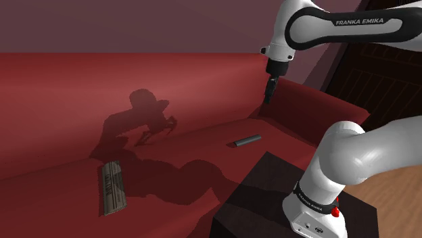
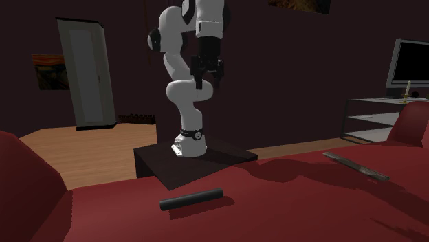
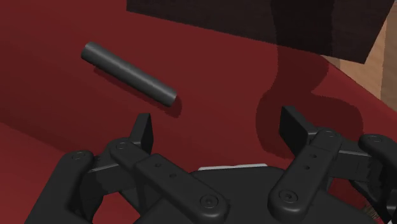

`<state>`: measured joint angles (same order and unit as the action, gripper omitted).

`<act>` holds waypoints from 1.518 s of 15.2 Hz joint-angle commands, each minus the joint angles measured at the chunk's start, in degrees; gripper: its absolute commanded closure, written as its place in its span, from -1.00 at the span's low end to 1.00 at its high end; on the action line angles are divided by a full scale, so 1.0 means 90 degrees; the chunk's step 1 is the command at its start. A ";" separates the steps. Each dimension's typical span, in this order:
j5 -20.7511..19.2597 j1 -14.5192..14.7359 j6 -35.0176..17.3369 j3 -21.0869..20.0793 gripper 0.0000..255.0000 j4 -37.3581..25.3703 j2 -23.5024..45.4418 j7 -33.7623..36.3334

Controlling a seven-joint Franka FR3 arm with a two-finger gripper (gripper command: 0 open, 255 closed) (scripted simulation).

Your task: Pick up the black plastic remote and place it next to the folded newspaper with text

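- The red sofa [image 1: 61,115] is the biggest thing. Both task things lie on its seat.
- The white arm [image 1: 352,155] goes up from its stand and bends over the sofa. Its shadow falls on the seat and the back.
- The stand [image 1: 257,196] is a dark box. It sits right at the front edge of the sofa.
- The black jaws hang in the air above the seat. They are wide open and hold nothing.
- The newspaper [image 1: 113,187] is folded and lies flat on the seat, at the shoulder view's left.
- The remote [image 1: 244,141] looks like a dark grey stick. It lies flat on the seat near the stand, well apart from the newspaper. In the wrist view it lies beyond the jaws, and they do not touch it.
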<state>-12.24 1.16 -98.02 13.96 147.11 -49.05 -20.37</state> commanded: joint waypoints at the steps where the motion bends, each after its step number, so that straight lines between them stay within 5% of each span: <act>1: -0.0227 0.0044 -0.0350 0.0361 -1.00 0.0242 0.0083 -0.0581; 10: -0.1086 0.0423 -0.2197 0.2153 -1.00 0.0737 0.1365 -0.3099; 16: -0.0993 0.1201 -0.3630 0.3529 -1.00 0.0549 0.2974 -0.5009; 20: 0.0054 0.2180 -0.4603 0.4598 -1.00 0.0247 0.4460 -0.6834; 23: 0.2232 0.2774 -0.5109 0.4973 -1.00 -0.0108 0.6082 -0.9125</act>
<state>-0.98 24.22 -142.46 57.88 147.62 -0.09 -93.52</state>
